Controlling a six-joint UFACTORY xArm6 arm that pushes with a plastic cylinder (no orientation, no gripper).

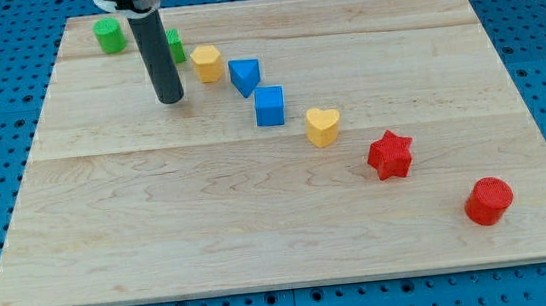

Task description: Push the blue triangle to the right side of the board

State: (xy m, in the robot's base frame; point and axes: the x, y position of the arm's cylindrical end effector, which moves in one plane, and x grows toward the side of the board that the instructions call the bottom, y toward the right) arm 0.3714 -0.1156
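i carry no pincer here, so nothing of mine can open, close or grip; my arm ends in a straight dark rod, and my tip (170,99) rests on the pale wooden worktop (260,225) in its upper left part.

the blue triangular block (245,76) lies toward the view's right of my tip and slightly higher up, near but not touching, with bare wood between us. it sits in the left half of the worktop, well apart from the right edge.

between us, higher toward the view's top, stands a yellow block with angled sides (207,63), just beside the triangle's left. a green block (175,46) is partly hidden behind my rod, so i cannot tell its shape. a green cylinder (109,35) sits near the top left corner.

just below and right of the triangle is a blue cube (269,105). past it, in a diagonal line running down toward the view's bottom right, lie a yellow heart-shaped block (323,126), a red star-shaped block (391,155) and a red cylinder (488,201).
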